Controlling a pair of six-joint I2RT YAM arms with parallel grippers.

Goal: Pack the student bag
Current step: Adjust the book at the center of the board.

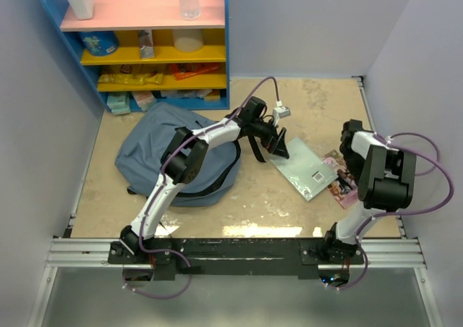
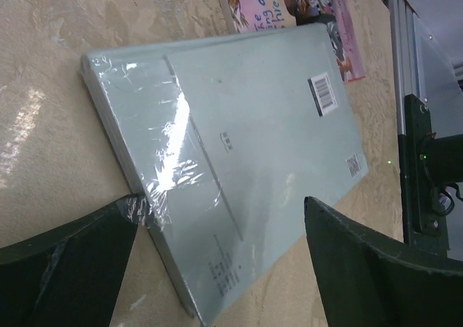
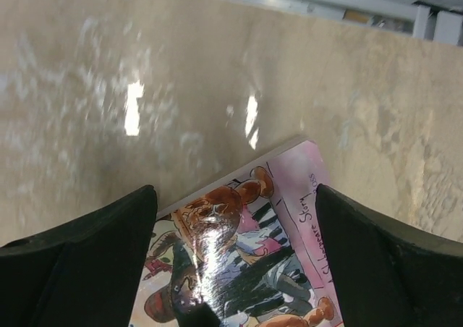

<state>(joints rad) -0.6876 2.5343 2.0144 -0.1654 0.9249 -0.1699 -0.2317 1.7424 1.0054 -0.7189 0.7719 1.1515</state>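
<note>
**Both pincers spread wide – bag lies left of them**

Writing first: the pale-green shrink-wrapped pack (image 2: 253, 146) carries a white barcode label (image 2: 325, 95) near one short edge, digits too small to read; faint print in its middle and near corner is also illegible. The pink picture book (image 3: 239, 269) has handwriting-style text along its edge that seems to read "Shakespeare Story"; in the left wrist view its cover shows only fragments ("of", "…ng", "…hew"). Labels on the blue shelf unit (image 1: 145, 52) are too small to read.

The student bag (image 1: 145, 150) lies flat on the table (image 1: 253, 211), left of centre, just in front of the shelf unit; the left arm's forearm crosses over it. The left gripper (image 2: 221, 207) is past the bag's right edge, apart from it – jaws released, wide, low over the pack; one finger tip (image 2: 108, 233) sits at the wrapped edge (touching or not, can't tell). The right gripper (image 3: 235, 191) is well apart from the bag, on the table's right side, jaws spread above the picture book, grasping nothing.
</note>
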